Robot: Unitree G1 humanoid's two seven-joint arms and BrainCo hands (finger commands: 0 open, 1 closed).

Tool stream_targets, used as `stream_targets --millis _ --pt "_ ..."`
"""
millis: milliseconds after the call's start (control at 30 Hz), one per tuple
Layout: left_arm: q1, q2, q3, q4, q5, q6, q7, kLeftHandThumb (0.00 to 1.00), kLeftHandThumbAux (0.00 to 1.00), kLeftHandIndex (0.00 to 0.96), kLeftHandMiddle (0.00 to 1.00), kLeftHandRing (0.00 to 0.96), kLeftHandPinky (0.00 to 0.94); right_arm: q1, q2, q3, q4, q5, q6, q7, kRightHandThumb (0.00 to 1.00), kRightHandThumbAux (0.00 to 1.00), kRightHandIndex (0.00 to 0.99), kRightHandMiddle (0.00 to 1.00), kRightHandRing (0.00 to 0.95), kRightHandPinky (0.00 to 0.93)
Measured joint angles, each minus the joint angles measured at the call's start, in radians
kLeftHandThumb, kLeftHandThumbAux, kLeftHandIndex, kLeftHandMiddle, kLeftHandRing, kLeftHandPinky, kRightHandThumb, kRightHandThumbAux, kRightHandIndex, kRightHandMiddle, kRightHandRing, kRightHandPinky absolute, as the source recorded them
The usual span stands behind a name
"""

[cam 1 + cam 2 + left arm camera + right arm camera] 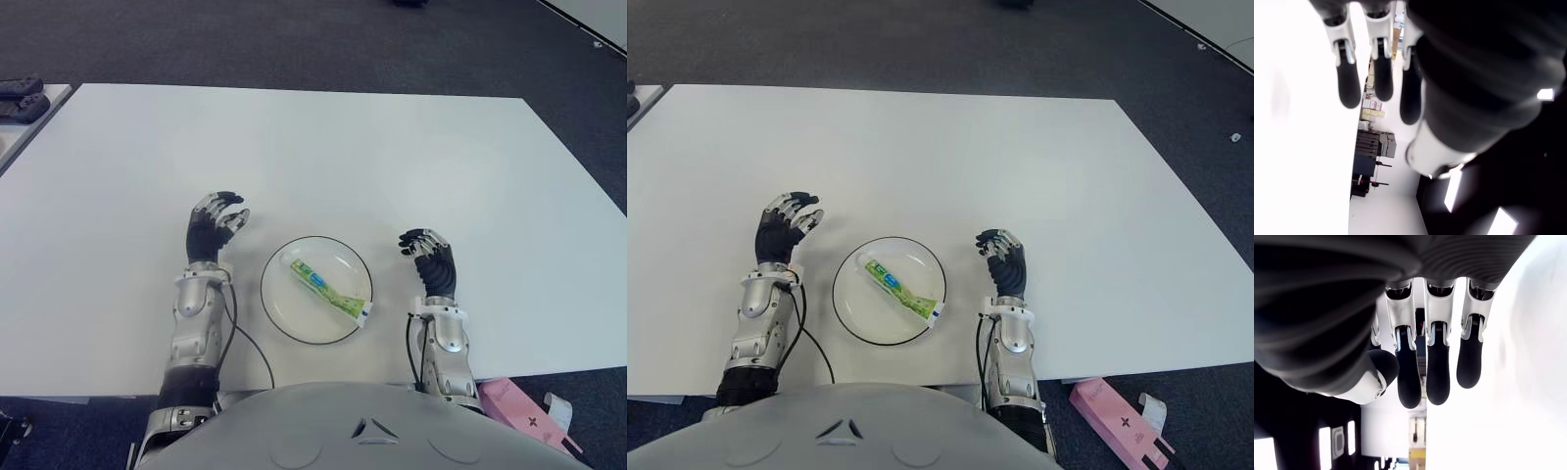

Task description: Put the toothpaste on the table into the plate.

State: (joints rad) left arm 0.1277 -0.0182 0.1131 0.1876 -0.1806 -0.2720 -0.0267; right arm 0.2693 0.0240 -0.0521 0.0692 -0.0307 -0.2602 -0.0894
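- A pink box [1117, 416] lay on the floor below the table's near edge, on the robot's right.
- The plate [279, 299], white with a dark rim, sat on the white table [323, 147] close to the near edge, between the two hands.
- The toothpaste [326, 292], a green and white tube, lay flat inside the plate, slanting across it with its flat white tail end toward the near right rim. Neither hand touched it.
- The right hand [431, 259] showed just right of the plate, apart from its rim. Its fingers [1438, 377] hung loosely curved and side by side, with the thumb beside them, and held nothing.
- The left hand [214, 225] showed just left of the plate, a little farther out than the right. Its fingers [1348, 81] were relaxed and slightly bent, closed on nothing.
- The left hand was clear of the table; whether the right hand touched it could not be told.
- Beyond the hands the table ran bare to its far edge.
- Dark objects [22, 98] lay on a second surface off the far left corner; what they were could not be made out.
- Dark carpet [294, 44] lay beyond the far edge.
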Motion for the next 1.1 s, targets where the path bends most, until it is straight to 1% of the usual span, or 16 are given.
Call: stream_targets --millis 100,267,400,567,800,1100 --pt "0.004 -0.001 -0.001 0.009 0.005 -0.005 0.000 0.299 0.998 0.502 0.469 0.478 0.462 -0.001 0.002 0.001 -0.001 0.001 0.000 0.000 0.709 0.728 0.429 0.479 0.470 0.461" --pt "0.010 -0.004 -0.002 0.013 0.017 -0.009 0.000 0.295 0.998 0.509 0.466 0.480 0.477 -0.003 0.003 0.001 -0.002 0.006 0.000 0.002 0.710 0.727 0.428 0.479 0.472 0.465" --pt "0.013 -0.009 -0.005 0.016 0.028 -0.024 0.000 0.272 0.998 0.509 0.463 0.485 0.498 -0.004 0.006 0.003 -0.005 0.009 0.000 0.004 0.710 0.727 0.428 0.479 0.474 0.469" --pt "0.018 -0.018 -0.011 0.020 0.055 -0.042 0.002 0.261 0.998 0.507 0.458 0.488 0.499 -0.004 0.009 0.004 -0.006 0.010 0.000 0.003 0.710 0.727 0.428 0.482 0.478 0.472" --pt "0.032 -0.023 -0.016 0.019 0.114 -0.054 0.037 0.181 0.998 0.501 0.455 0.493 0.505 -0.005 0.015 0.006 -0.006 0.010 0.000 0.001 0.710 0.726 0.428 0.485 0.474 0.461" --pt "0.049 -0.022 -0.017 0.018 0.161 -0.062 0.051 0.161 0.998 0.500 0.454 0.491 0.500 -0.005 0.018 0.008 -0.005 0.002 -0.001 -0.001 0.710 0.727 0.428 0.488 0.478 0.470"
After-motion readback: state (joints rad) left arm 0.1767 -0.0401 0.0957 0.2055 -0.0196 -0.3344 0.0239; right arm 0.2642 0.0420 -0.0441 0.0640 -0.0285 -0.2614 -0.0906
